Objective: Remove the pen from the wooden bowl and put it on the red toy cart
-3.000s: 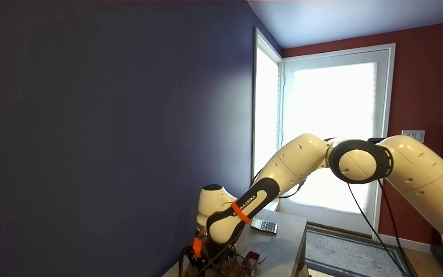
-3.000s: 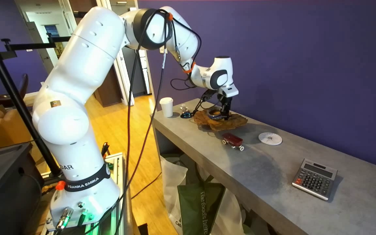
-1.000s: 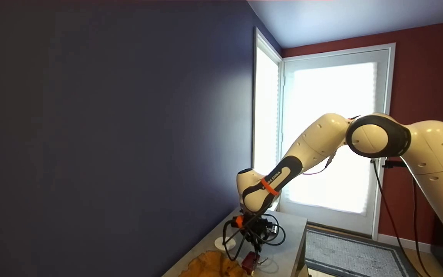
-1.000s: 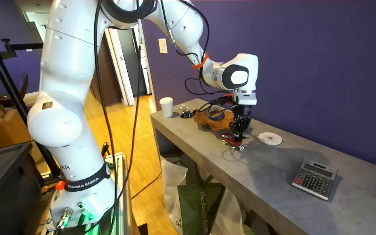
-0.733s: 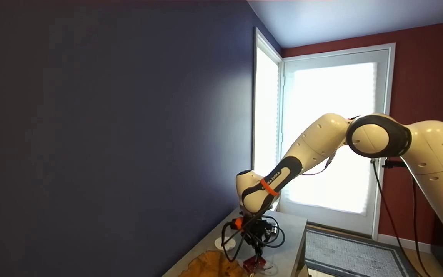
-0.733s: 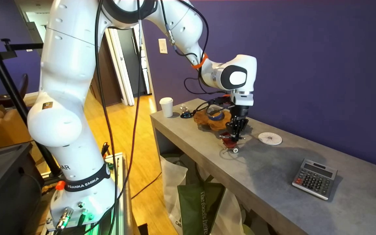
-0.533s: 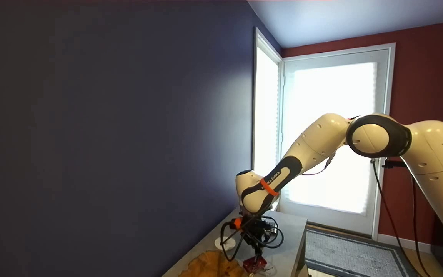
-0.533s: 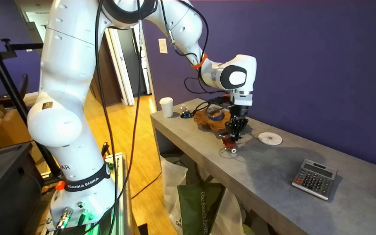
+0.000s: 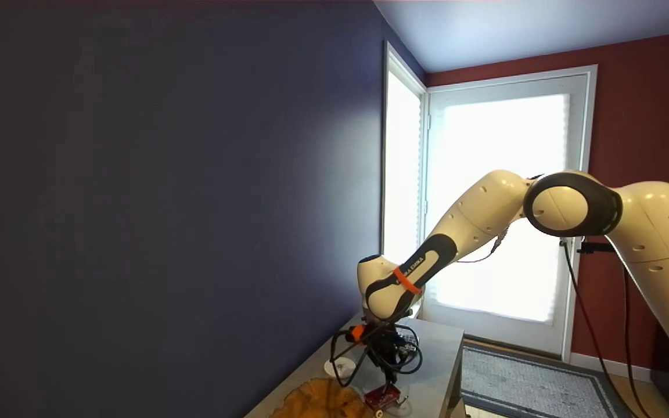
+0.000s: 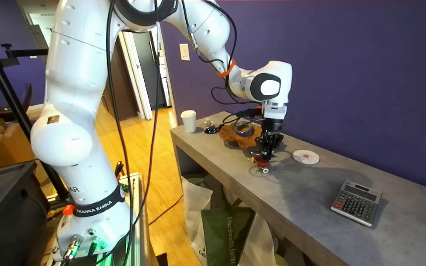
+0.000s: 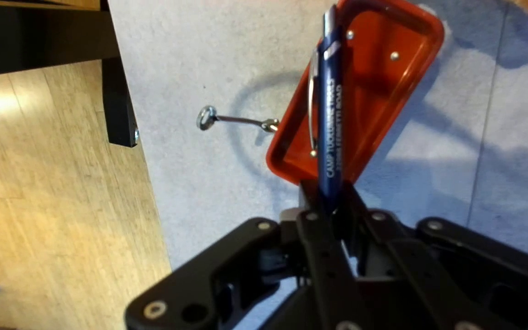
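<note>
Though a thin pen (image 10: 256,153) in an exterior view, lettered in wrist view, fingers (image 11: 310,200) clamped on it.

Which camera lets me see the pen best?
The wrist view. The pen looks big there: you can even see its white writing and the gripper pinching one end. In the exterior views the pen is either just a thin sliver or too hard to pick out near the red toy cart.

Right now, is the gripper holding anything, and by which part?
Yes, the blue pen: the gripper grips its barrel just past the printed lettering, with the clip end sticking out.
</note>
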`<state>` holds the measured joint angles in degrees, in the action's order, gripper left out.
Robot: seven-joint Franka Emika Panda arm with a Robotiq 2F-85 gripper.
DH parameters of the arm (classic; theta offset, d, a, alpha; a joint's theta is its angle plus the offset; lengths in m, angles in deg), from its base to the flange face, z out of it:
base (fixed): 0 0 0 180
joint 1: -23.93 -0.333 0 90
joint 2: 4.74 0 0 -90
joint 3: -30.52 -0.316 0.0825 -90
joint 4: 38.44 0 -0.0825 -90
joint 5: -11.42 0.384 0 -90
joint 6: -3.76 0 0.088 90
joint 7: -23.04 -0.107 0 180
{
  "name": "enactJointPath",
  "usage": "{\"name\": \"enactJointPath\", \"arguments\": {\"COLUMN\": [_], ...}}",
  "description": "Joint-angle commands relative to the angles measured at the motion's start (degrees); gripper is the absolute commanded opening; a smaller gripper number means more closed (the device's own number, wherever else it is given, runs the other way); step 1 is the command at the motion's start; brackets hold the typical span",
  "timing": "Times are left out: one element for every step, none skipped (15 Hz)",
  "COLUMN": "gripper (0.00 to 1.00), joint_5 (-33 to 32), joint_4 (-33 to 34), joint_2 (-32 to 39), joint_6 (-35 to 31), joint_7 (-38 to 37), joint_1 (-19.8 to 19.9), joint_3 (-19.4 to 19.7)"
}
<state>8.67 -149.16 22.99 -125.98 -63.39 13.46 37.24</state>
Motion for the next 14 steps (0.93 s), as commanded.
{"name": "enactJointPath", "arguments": {"gripper": [0.03, 0.03, 0.03, 0.03, 0.03, 0.03, 0.03, 0.03, 0.03, 0.03, 0.03, 0.03, 0.03, 0.03], "joint_5": [1.5, 1.7, 2.2, 2.8, 3.1, 3.9, 4.7, 5.7, 6.0, 6.3, 6.3, 6.2, 5.9, 5.8], "joint_4": [-1.0, -1.0, -1.0, -1.0, -1.0, -1.0, -1.1, -1.1, -1.1, -1.1, -1.1, -1.1, -1.1, -1.1], "joint_2": [-1.5, -1.5, -1.6, -1.6, -1.6, -1.7, -1.8, -1.8, -1.8, -1.7, -1.6, -1.5, -1.4, -1.4], "joint_6": [-0.1, 0.0, 0.0, 0.0, 0.1, 0.1, 0.1, 0.1, 0.2, 0.4, 0.4, 0.4, 0.3, 0.3], "joint_7": [-3.1, -3.6, -4.1, -4.5, -5.1, -5.5, -5.8, -5.8, -6.2, -6.7, -7.5, -8.1, -8.9, -9.5], "joint_1": [1.1, 1.3, 1.5, 1.8, 1.9, 2.1, 2.4, 2.7, 2.7, 2.7, 2.6, 2.5, 2.3, 2.3], "joint_3": [-0.7, -0.7, -0.9, -1.0, -1.0, -1.1, -1.2, -1.4, -1.3, -1.2, -1.0, -1.0, -0.8, -0.9]}}
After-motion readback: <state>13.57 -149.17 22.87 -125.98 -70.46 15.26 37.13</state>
